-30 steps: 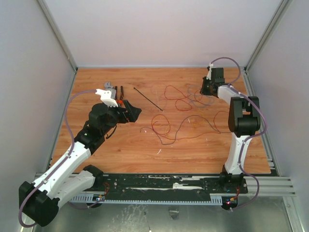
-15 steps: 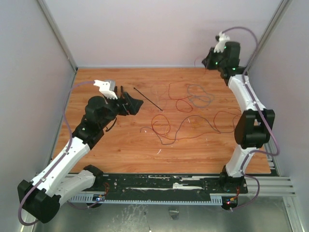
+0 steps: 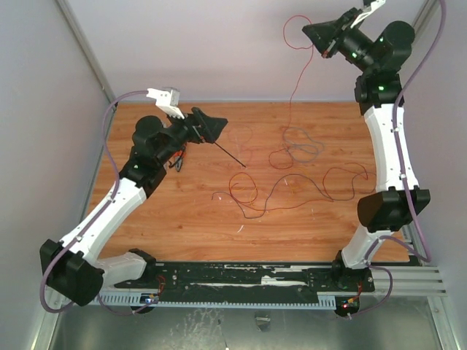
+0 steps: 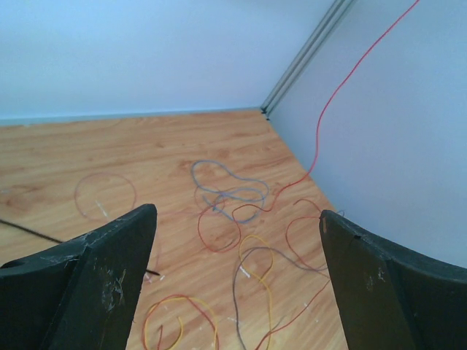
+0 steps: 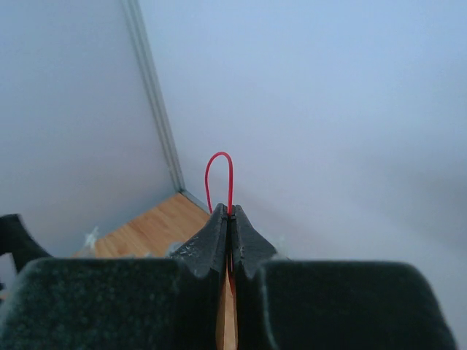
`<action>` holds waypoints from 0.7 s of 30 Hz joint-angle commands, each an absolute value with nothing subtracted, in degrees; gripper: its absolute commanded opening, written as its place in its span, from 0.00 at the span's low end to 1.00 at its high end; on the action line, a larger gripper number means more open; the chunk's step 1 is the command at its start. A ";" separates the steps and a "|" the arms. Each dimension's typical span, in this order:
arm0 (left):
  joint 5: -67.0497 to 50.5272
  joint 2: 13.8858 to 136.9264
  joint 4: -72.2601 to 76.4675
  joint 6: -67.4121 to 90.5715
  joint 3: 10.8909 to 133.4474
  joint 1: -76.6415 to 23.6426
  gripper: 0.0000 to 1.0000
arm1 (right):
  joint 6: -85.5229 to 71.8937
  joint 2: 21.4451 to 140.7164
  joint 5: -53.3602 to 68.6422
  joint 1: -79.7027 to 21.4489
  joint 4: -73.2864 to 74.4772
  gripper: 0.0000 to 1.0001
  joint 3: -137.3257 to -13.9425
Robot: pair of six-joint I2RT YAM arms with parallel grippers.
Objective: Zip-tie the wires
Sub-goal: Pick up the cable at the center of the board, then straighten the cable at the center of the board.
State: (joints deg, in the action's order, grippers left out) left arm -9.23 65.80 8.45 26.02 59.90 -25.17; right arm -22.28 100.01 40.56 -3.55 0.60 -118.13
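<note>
Left tool (image 3: 211,125) jaws wide apart, empty, hovering by the zip tie (image 3: 230,154) on the counter (image 3: 182,219). Wires (image 3: 292,154) mostly sprawl mid-counter. Right tool (image 3: 326,36) pinched together on one red strand (image 4: 319,131), high near the back wall. Advice: lower it and bunch strands centrally; right corner tight, centre roomy.

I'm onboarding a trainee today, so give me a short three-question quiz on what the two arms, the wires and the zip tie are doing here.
1. True or false: the right gripper is shut on a red wire.
2. The left gripper is: A wide open; B half closed; C fully shut.
3. What does the zip tie lie on?
Key: 1 true; 2 A; 3 the table.
</note>
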 commanded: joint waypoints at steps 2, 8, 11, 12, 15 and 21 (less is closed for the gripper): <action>-15.61 68.81 20.22 28.54 61.53 -24.52 0.98 | -32.89 103.25 48.54 -3.32 -7.83 0.00 -125.93; -20.26 74.32 26.45 30.61 68.05 -24.52 0.98 | -29.73 102.13 50.54 -3.26 -2.06 0.00 -123.29; -23.91 76.45 31.03 30.76 71.54 -24.52 0.98 | -27.81 99.75 52.20 -3.33 -2.04 0.00 -118.51; -25.23 77.33 32.86 30.68 72.71 -24.52 0.98 | -27.47 98.89 52.84 -3.32 -2.12 0.00 -117.28; -29.48 80.22 38.13 31.40 76.13 -24.52 0.97 | -27.00 97.65 55.21 -3.34 -2.24 0.00 -115.21; -31.46 89.94 38.72 34.36 84.95 -24.52 0.83 | -28.15 96.04 61.59 -3.38 -3.15 0.00 -113.26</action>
State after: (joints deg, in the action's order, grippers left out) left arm -27.68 84.55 35.70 32.03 80.60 -24.86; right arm -28.03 100.16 55.88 -3.55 -1.52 -114.28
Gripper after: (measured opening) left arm 0.837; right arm 0.008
